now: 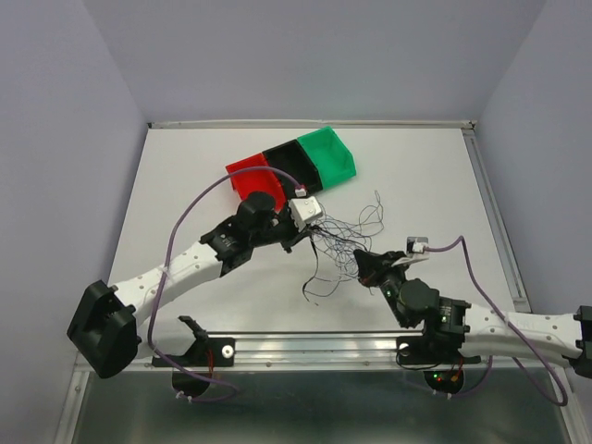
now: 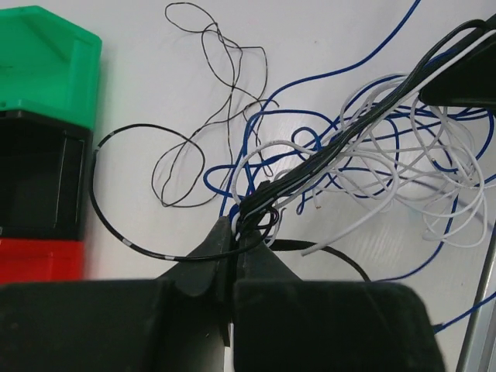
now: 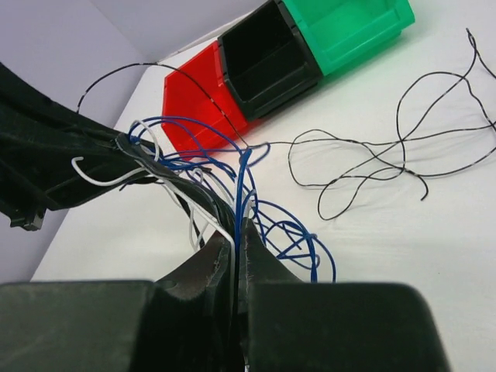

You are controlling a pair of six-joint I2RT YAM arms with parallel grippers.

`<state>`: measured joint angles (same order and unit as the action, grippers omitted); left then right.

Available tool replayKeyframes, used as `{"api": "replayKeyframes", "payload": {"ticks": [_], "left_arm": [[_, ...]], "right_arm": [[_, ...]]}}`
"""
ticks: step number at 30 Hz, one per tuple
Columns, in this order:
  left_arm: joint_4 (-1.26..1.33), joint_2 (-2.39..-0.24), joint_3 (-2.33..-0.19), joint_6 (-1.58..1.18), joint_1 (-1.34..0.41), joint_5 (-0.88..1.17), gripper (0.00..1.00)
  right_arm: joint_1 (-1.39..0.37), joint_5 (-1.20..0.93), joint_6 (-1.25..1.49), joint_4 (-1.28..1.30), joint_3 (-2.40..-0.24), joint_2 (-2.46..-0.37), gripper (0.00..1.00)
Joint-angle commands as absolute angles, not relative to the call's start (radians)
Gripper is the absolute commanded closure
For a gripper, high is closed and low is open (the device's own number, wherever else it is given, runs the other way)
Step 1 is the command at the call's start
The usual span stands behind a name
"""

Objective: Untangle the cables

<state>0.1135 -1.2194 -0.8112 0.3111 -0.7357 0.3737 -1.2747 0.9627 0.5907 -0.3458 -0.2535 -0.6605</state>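
The cables [image 1: 344,242] are a loose clump of thin blue, black and whitish wires held up above the white table between my two grippers. My left gripper [image 1: 301,242] is shut on black and white strands at the clump's left side. In the left wrist view its tips [image 2: 236,230] pinch a bundle of the cables [image 2: 333,151] that runs tight up and to the right. My right gripper [image 1: 367,265] is shut on the clump's right side. In the right wrist view its tips [image 3: 239,230] clamp blue and white strands of the cables [image 3: 249,182]. Thin black loops [image 3: 387,147] trail off loose.
Three small bins stand in a row behind the clump: red [image 1: 250,176], black [image 1: 291,160] and green [image 1: 328,153]. The table's raised rim [image 1: 490,213] runs along the right side. A rail [image 1: 305,344] crosses the near edge between the arm bases.
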Motion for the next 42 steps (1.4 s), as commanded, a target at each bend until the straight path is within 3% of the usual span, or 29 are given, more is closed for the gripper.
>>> {"api": "replayKeyframes", "payload": {"ticks": [1,5,8,11,12,14,21,23,25,28,31,32,33,38,41,42], "left_arm": [[0.124,-1.102,-0.792,0.373,-0.704,-0.006,1.00],[0.095,-1.057,-0.798,0.443,-0.704,-0.243,1.00],[0.095,-1.026,-0.787,0.535,-0.695,-0.432,1.00],[0.091,-0.985,-0.790,0.601,-0.660,-0.486,1.00],[0.083,-0.971,-0.793,0.612,-0.649,-0.465,1.00],[0.049,-0.930,-0.798,0.629,-0.635,-0.417,1.00],[0.118,-0.881,-0.793,0.756,-0.597,-0.627,1.00],[0.149,-0.861,-0.805,0.790,-0.588,-0.672,1.00],[0.172,-0.828,-0.827,0.850,-0.574,-0.727,1.00],[0.184,-0.798,-0.863,0.902,-0.563,-0.755,1.00],[0.037,-0.792,-0.969,0.849,-0.558,-0.661,1.00],[0.003,-0.793,-0.979,0.841,-0.560,-0.654,1.00],[0.002,-0.801,-0.985,0.839,-0.560,-0.653,1.00],[-0.130,-0.802,-1.041,0.766,-0.558,-0.540,1.00],[-0.228,-0.799,-1.094,0.738,-0.560,-0.479,1.00],[-0.238,-0.796,-1.104,0.735,-0.560,-0.468,1.00]], "right_arm": [[-1.279,1.236,0.702,-0.094,-0.295,-0.563,0.99],[-1.279,1.301,0.785,0.038,-0.293,-0.488,0.85],[-1.279,1.333,0.808,0.119,-0.310,-0.446,0.84],[-1.279,1.335,0.838,0.215,-0.337,-0.419,0.83],[-1.281,1.322,0.836,0.225,-0.342,-0.413,0.84],[-1.279,1.315,0.831,0.232,-0.347,-0.407,0.99],[-1.279,1.345,0.908,0.359,-0.387,-0.377,0.99],[-1.279,1.359,0.908,0.371,-0.388,-0.361,0.95],[-1.279,1.365,0.905,0.391,-0.396,-0.334,0.79],[-1.279,1.347,0.887,0.402,-0.403,-0.301,0.77],[-1.279,1.304,0.871,0.403,-0.408,-0.304,0.71],[-1.279,1.301,0.867,0.403,-0.413,-0.311,0.79],[-1.281,1.295,0.867,0.403,-0.416,-0.325,0.99],[-1.279,1.258,0.887,0.405,-0.454,-0.442,1.00],[-1.281,1.217,0.870,0.402,-0.521,-0.546,0.80],[-1.279,1.189,0.853,0.372,-0.531,-0.578,0.65]]}}
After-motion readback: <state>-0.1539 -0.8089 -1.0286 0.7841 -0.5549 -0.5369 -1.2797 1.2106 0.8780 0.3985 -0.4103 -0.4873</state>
